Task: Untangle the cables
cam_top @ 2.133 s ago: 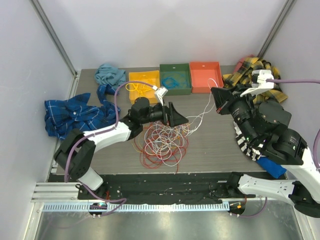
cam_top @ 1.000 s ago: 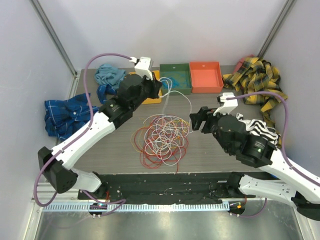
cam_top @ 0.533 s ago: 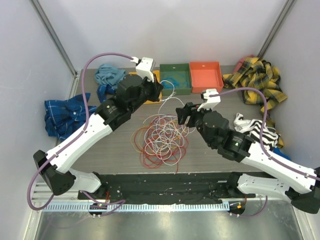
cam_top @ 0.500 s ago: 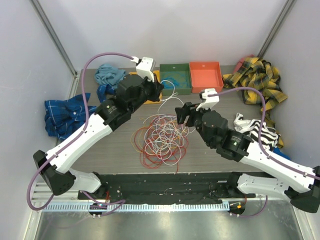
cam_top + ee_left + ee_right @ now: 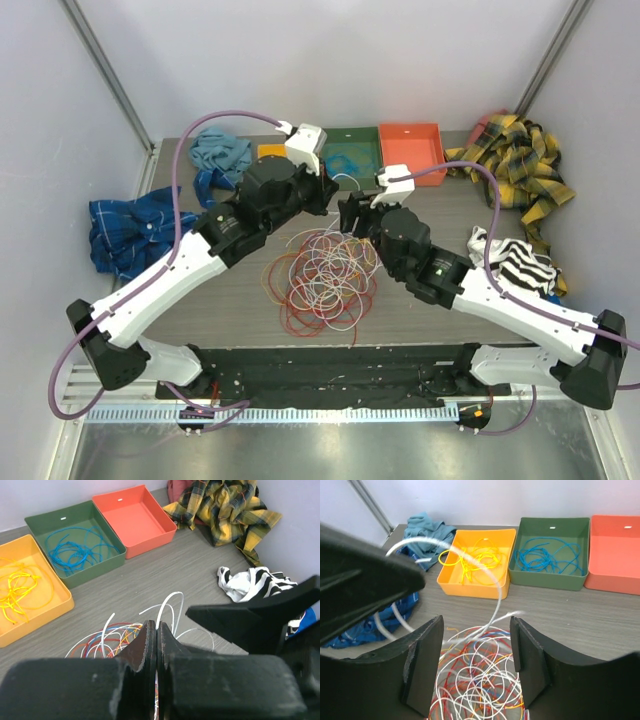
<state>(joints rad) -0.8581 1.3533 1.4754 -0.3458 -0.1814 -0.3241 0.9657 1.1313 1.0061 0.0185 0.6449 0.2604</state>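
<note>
Red, orange and white cables (image 5: 325,280) lie coiled; left jaws pinch one, right jaws wide.

The top external camera looks down from high behind the arm bases over the whole table (image 5: 240,325). The left wrist camera rides close behind the left gripper (image 5: 156,630), facing low past its tips. The right wrist camera looks out between the fingers of the right gripper (image 5: 476,622). All three share the cables (image 5: 325,280) and green tray (image 5: 355,132).
</note>
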